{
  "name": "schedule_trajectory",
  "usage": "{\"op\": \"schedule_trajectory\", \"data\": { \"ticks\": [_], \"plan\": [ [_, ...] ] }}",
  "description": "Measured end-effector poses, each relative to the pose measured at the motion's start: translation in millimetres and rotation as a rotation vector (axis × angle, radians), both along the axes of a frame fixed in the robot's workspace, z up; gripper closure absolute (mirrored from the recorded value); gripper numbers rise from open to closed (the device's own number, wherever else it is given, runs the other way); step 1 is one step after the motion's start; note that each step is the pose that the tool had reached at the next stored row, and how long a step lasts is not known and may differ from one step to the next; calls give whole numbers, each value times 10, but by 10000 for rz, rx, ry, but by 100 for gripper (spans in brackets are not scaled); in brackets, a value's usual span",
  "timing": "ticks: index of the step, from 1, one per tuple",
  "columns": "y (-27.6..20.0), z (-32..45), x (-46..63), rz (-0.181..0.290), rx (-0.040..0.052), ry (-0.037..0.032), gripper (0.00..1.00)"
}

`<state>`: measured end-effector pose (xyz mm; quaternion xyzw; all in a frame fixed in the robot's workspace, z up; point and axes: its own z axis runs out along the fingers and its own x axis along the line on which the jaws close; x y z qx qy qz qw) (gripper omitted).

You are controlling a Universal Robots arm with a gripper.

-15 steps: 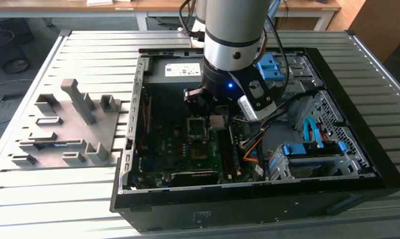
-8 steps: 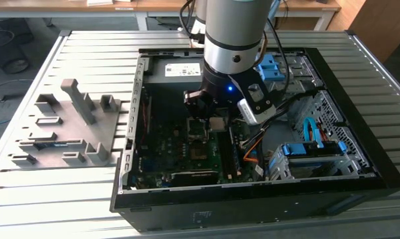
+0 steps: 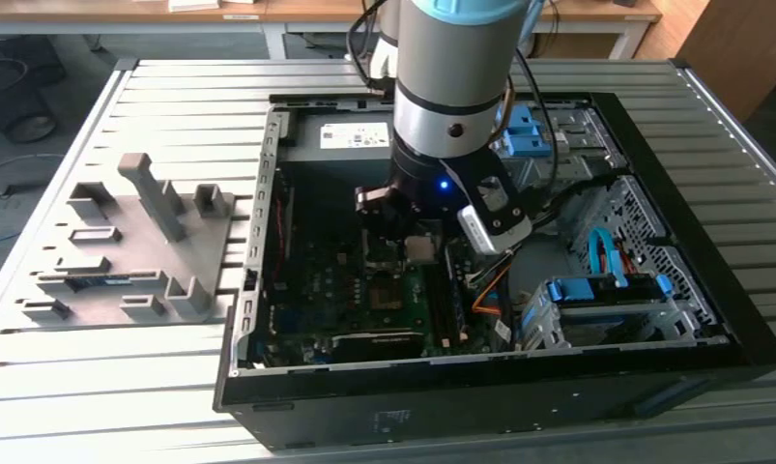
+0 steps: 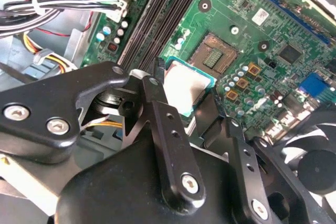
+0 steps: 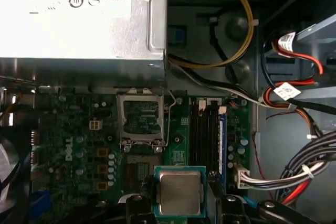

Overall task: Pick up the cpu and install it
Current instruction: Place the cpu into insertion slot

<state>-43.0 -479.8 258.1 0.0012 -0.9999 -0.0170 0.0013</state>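
The black end effector (image 4: 188, 88) clamps the flat, square, silvery-topped cpu (image 5: 180, 192) by its green edges.

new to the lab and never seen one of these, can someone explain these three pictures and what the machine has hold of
This is a robot arm working over an open computer case that lies on a slatted metal table. The exterior view comes from a camera off the arm and takes in the whole scene. The two wrist views come from cameras riding on the arm, so they look past its black jaws into the case. The jaws are shut on the cpu, a small square chip with a silvery top, held over the green motherboard near the empty socket. The big grey box in the first wrist view is the power supply. At the exterior view's left, beside the case, sits a grey block with raised posts.
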Motion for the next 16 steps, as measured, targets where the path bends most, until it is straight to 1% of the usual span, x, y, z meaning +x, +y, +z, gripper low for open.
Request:
{"op": "schedule_trajectory", "data": {
  "ticks": [8, 16],
  "plan": [
    [0, -138, -1, -1, 1, 0, 53],
    [0, -218, -1, -1, 0, 0, 53]
  ]
}}
